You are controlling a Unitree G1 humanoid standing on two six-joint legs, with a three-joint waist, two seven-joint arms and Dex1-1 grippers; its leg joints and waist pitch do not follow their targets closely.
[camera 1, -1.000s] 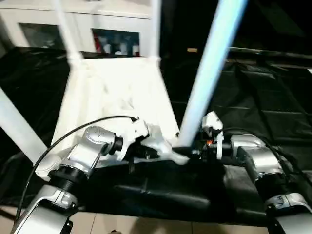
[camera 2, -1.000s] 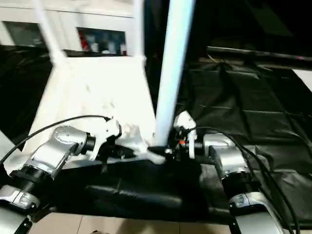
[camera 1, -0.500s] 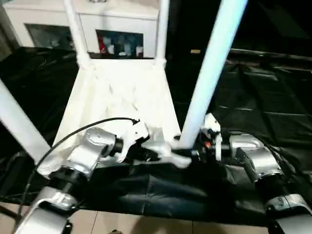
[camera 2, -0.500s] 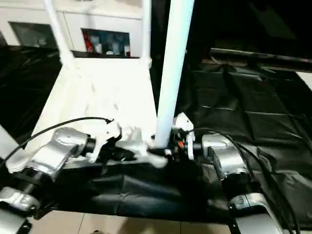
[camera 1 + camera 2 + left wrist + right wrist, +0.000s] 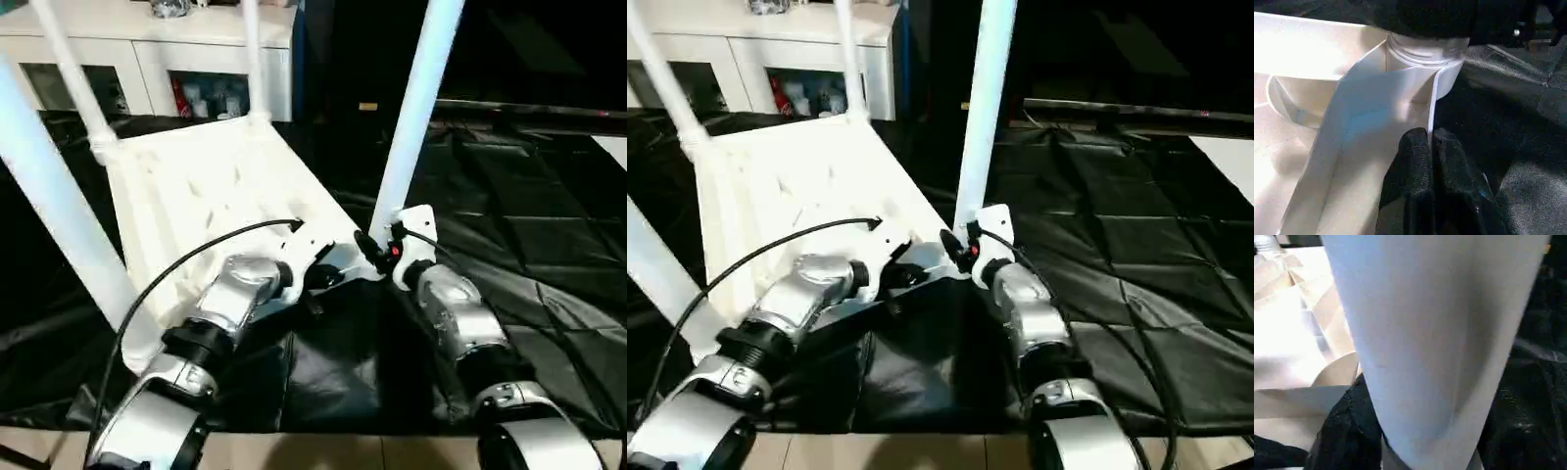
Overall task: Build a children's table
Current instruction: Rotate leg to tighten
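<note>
1. My left tool [image 5: 1429,147] is clenched on the rim of the upturned children's table [image 5: 211,191].
2. My right tool [image 5: 380,250] grasps the near leg [image 5: 411,108] at its base.

The white plastic children's table [image 5: 211,201] is seen upside down on black sheeting, its ribbed, rimmed underside facing up. Four round white legs [image 5: 416,103] are stood in the corner sockets, rising out of view.
</note>
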